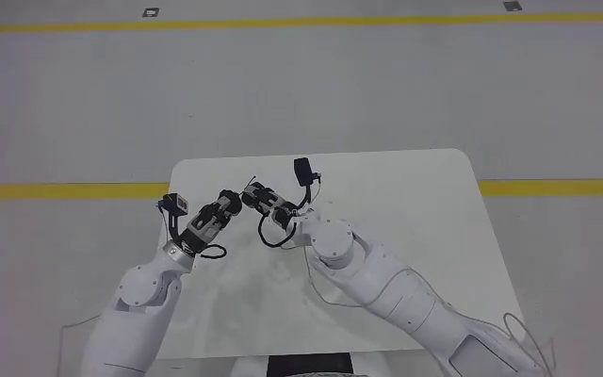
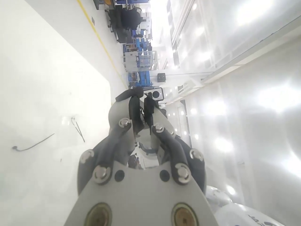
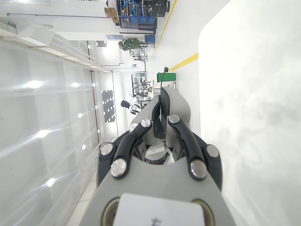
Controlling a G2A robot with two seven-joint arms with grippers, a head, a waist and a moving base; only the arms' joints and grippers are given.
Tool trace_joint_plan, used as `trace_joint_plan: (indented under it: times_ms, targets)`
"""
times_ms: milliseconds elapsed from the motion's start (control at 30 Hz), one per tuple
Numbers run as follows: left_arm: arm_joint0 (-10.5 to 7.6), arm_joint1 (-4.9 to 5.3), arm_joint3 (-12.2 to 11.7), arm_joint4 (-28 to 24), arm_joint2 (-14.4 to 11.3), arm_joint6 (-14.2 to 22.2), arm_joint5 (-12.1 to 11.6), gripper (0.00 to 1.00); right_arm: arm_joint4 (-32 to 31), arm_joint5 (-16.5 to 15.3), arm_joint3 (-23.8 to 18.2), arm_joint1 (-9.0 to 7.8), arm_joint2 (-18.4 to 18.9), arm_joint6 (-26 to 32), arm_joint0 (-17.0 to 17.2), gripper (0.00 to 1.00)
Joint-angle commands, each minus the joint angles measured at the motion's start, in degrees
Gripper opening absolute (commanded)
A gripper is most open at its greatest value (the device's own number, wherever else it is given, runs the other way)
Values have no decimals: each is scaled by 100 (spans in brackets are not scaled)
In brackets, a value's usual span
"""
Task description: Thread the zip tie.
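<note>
The right gripper (image 3: 161, 95) has its fingers (image 3: 166, 105) pinched on the zip tie (image 3: 162, 78), whose strap juts past the tips with its head at the far end, raised above the bench (image 1: 405, 207); the left gripper (image 2: 141, 102) sits just beside that tie, tips almost meeting it, its fingers (image 2: 134, 112) drawn narrow with a slim gap between them. To do the threading well, I judge the head should be kept steady and square to the tail; the tail should be brought in along the slot's line in small moves, with the grip kept close to the tip so the strap does not bow.

A dark piece (image 2: 129, 94) lies across the left tips; whether it is the tie's tail or a pad is hard to make out. Whether the tail has entered the head is hidden between the two grippers. Two loose ties (image 2: 31, 145) (image 2: 79, 130) lie on the bench, well apart from the held tie.
</note>
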State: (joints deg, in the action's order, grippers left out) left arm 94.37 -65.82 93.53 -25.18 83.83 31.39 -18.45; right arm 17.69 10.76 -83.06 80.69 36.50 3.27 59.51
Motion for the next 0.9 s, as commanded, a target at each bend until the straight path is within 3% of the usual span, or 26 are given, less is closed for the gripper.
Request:
trace_joint_plan:
  times_ms: [0, 200, 300, 600, 700, 733, 800, 867]
  targets:
    - [-1, 3, -4, 8, 0, -1, 2, 0, -38, 17, -5, 14, 28, 8, 18, 0]
    - [27, 16, -15, 48, 12, -10, 11, 0, -154, 32, -46, 50, 128, 77, 96, 0]
    - [49, 23, -12, 52, 31, -14, 11, 0, -212, 35, -69, 62, 175, 156, 137, 100]
    - [135, 59, 59, -36, 112, 246, 14, 0, -541, 19, -313, -6, 489, 487, 354, 100]
    - [166, 97, 98, -191, 221, 638, 156, 0, -665, -341, -344, -93, 669, 1171, 419, 100]
    - [165, 125, 94, -271, 307, 936, 263, 0, -646, -547, -253, -146, 753, 1813, 395, 100]
    - [151, 171, -12, -252, 531, 1170, 276, 0, -754, -671, -114, -219, 841, 2675, 287, 100]
    - [122, 213, -111, -430, 759, 1445, 373, 0, -676, -749, -76, -237, 899, 2919, 273, 100]
